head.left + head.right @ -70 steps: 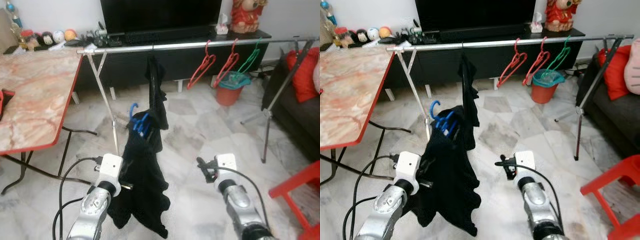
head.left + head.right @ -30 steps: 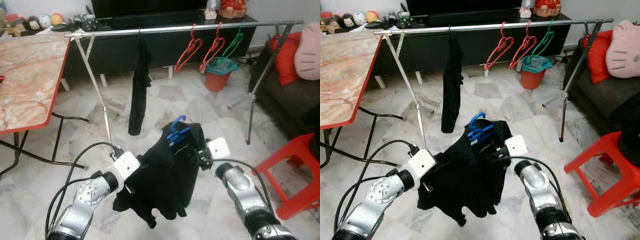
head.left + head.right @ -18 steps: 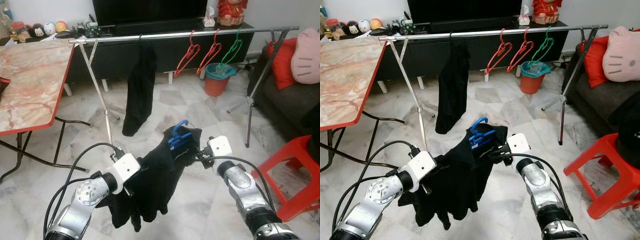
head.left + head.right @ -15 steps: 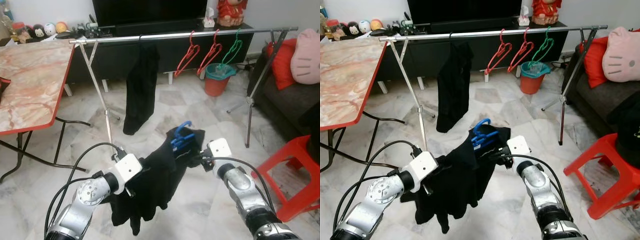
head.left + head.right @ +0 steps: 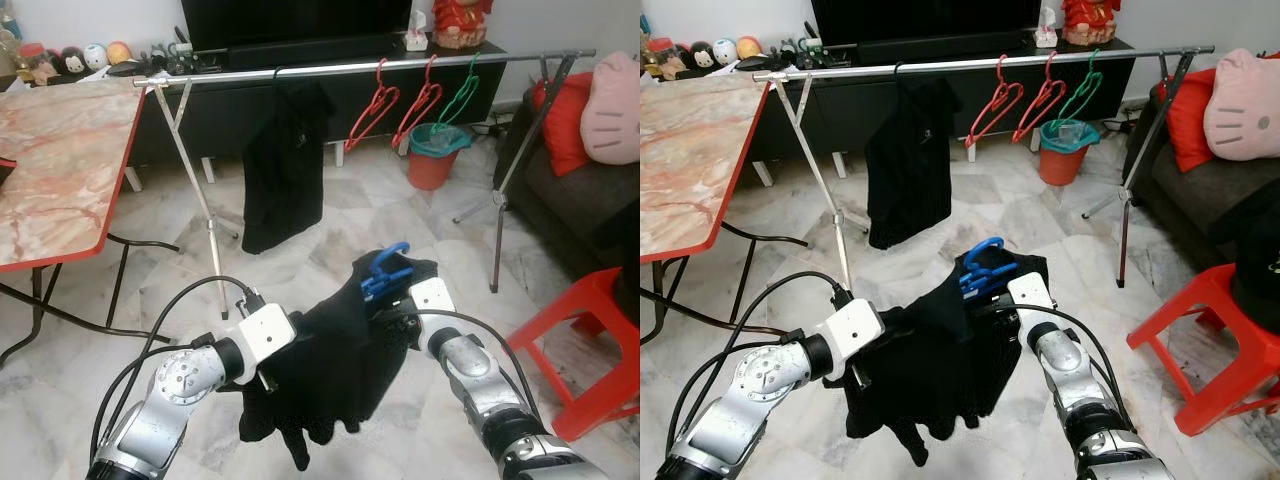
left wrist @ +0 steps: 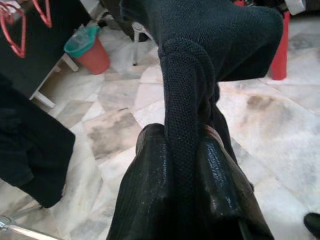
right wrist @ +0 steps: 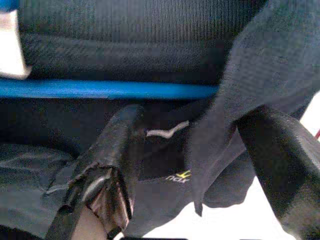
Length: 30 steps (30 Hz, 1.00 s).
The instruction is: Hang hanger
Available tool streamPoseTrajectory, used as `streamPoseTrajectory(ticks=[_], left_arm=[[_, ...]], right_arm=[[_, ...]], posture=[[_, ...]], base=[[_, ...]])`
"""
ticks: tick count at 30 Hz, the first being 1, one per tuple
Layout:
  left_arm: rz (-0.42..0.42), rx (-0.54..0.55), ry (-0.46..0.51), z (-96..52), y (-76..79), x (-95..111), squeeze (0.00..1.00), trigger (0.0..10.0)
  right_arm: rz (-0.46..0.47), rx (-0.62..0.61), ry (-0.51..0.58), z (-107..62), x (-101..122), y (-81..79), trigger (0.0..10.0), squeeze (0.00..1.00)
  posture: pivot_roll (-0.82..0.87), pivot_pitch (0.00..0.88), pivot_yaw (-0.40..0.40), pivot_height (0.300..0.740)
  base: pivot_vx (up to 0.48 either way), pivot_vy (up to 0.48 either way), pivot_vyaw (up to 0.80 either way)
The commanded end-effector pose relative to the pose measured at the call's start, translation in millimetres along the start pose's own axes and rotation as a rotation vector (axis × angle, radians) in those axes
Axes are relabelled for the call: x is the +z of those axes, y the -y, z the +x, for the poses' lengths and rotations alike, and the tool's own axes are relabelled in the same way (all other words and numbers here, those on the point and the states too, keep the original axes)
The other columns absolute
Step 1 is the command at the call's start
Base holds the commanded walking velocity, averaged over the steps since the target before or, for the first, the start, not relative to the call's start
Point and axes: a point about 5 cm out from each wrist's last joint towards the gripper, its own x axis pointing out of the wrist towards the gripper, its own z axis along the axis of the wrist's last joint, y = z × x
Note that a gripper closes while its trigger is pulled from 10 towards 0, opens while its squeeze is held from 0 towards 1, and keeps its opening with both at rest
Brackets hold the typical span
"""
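A black garment on a blue hanger hangs between my two grippers, low over the marble floor. My left gripper is shut on a fold of the cloth. My right gripper is at the garment's collar just under the blue hanger bar; its fingers stand wide apart with loose cloth between them. Ahead, a silver rail carries another black garment, two red hangers and a green hanger.
A marble-topped table with a red edge stands at the left. The rack's legs reach the floor on both sides. An orange bin, a dark sofa with cushions and a red stool are at the right.
My right gripper has come in from the side to the garment's collar by the blue hanger. The garment has been lifted and shifted right. The camera has also moved.
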Motion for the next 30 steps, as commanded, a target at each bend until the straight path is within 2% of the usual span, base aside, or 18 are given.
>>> streamPoseTrajectory(ticks=[1,3,4,12,20,27,30], left_arm=[[0.020,-0.019,0.034,-2.2,-0.4,10,0.00,10.0],[0.025,-0.029,0.027,-4.9,-0.5,11,0.00,10.0],[0.027,-0.034,0.021,-6.2,-0.6,11,0.00,10.0],[0.025,-0.036,-0.016,-10.3,-1.8,4,0.00,10.0],[0.064,-0.065,-0.059,-18.4,-4.1,-2,0.00,10.0],[0.103,-0.118,-0.147,-34.9,-6.0,-25,0.00,10.0],[0.124,-0.136,-0.164,-39.7,-7.5,-28,0.00,10.0]], right_arm=[[-0.008,-0.003,-0.012,1.3,0,-1.0,3.0,0.00],[-0.004,-0.010,-0.013,1.3,0,-0.5,3.3,0.00],[0.001,-0.016,-0.012,1.3,0,0.0,0.0,0.00],[0.007,-0.015,-0.002,2.5,3,-0.4,0.0,0.00],[-0.015,-0.006,0.002,3.0,5,1.1,0.0,0.00],[-0.041,0.031,0.006,3.4,7,0.4,0.0,0.00],[-0.049,0.048,0.004,3.3,7,-0.1,0.0,0.00]], posture=[[0.01,0.000,-0.003,0.740],[0.01,0.000,-0.003,0.740],[0.01,0.000,-0.003,0.740],[0.01,0.000,-0.003,0.740],[0.02,0.000,-0.007,0.740],[0.01,0.000,-0.006,0.740],[0.01,0.000,-0.009,0.740]], base=[[0.000,0.000,0.00],[0.000,0.000,0.00],[0.000,0.000,0.00],[0.000,0.000,0.00],[0.000,0.000,0.00],[0.000,0.000,0.00],[0.000,0.000,0.00]])
